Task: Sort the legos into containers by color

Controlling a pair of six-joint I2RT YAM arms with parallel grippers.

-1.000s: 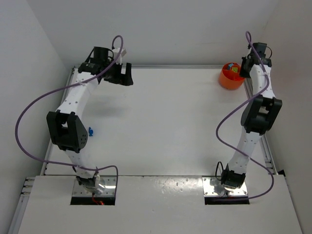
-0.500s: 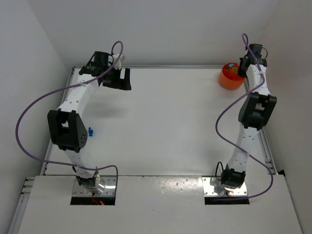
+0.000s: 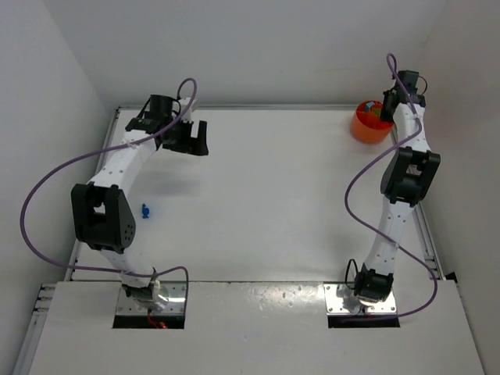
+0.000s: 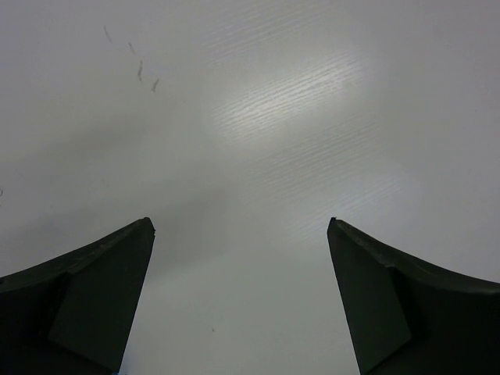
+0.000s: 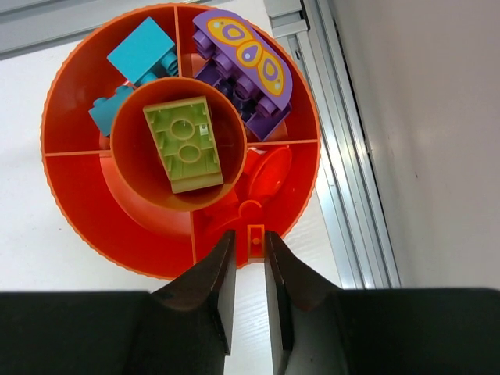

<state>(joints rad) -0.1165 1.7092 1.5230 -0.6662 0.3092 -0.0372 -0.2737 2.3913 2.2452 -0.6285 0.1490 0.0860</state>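
The round orange tub (image 5: 86, 203) fills the right wrist view; it stands at the table's far right corner (image 3: 366, 129). Its centre cup holds a yellow-green brick (image 5: 184, 144). Its outer compartments hold cyan bricks (image 5: 141, 51), purple bricks (image 5: 242, 55) and orange pieces (image 5: 266, 176). My right gripper (image 5: 250, 238) is over the tub's near rim, jaws nearly together on a tiny orange lego (image 5: 255, 241). A blue lego (image 3: 145, 209) lies on the table beside the left arm. My left gripper (image 3: 195, 134) is open and empty over bare table at the far left, also in its wrist view (image 4: 241, 226).
An aluminium rail (image 5: 344, 156) runs along the table's right edge right next to the tub. White walls enclose the table at the back and both sides. Purple cables loop off both arms.
My right gripper has moved in over the tub's edge. My left gripper has shifted a little nearer, staying open.
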